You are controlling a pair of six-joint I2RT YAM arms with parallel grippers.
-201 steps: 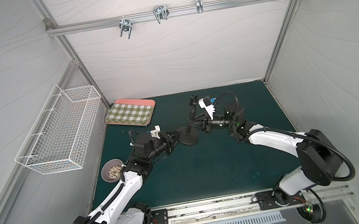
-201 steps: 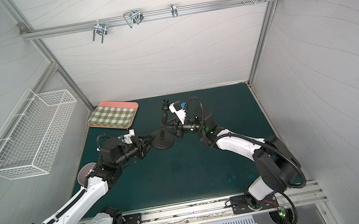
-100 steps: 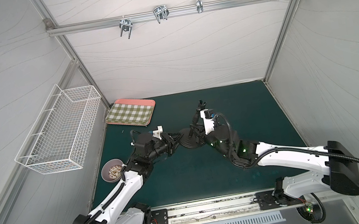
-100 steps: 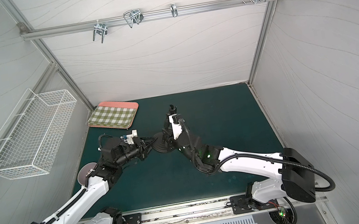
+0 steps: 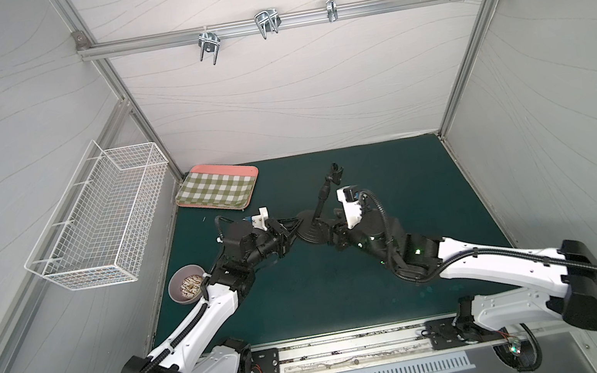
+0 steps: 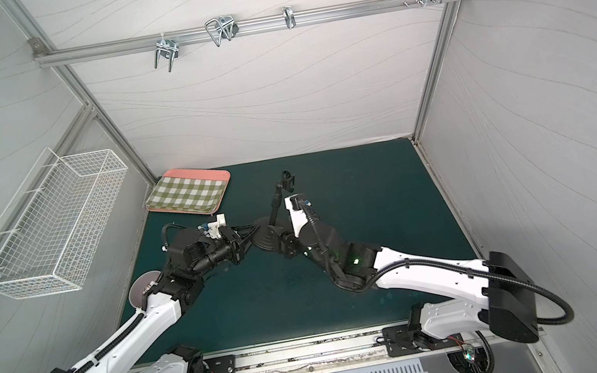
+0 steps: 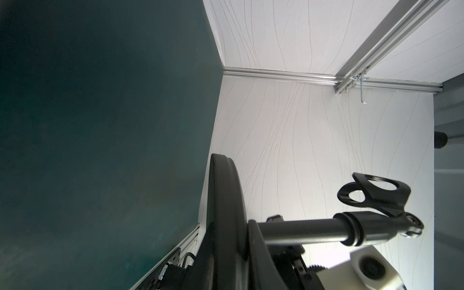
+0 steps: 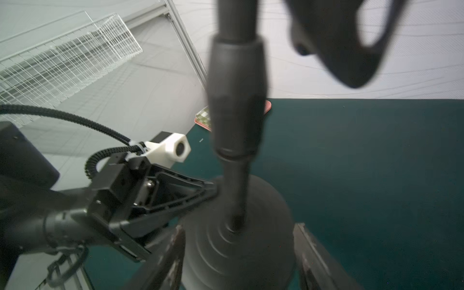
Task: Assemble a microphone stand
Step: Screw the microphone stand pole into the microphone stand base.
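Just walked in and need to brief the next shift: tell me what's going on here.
Two robot arms are putting together a small black microphone stand over the green mat. The left claw is shut on the rim of the round base, holding it. The rod, with its clip at the top, sits in the base's centre hole and leans. The right claw is open, its fingers on either side of the base, not gripping the rod.
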